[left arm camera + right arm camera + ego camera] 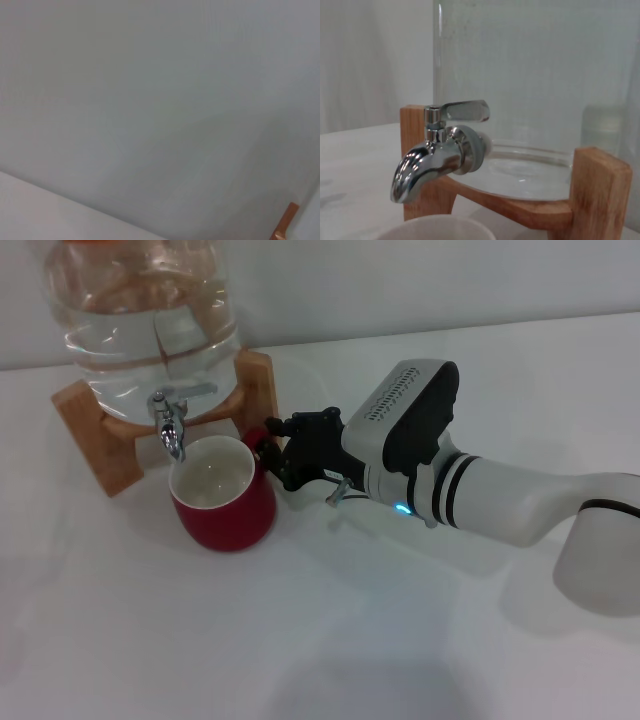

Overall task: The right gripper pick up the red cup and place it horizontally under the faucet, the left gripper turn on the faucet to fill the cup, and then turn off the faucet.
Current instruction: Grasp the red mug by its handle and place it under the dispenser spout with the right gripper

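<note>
From the head view we see the right gripper (272, 452) pinching the loop handle of the glossy, squat red cup (224, 493), upright under the faucet (171, 422). In the right wrist view, we find the chrome spout above the cup's white rim (436, 227), before a wooden stand (597, 187).
</note>
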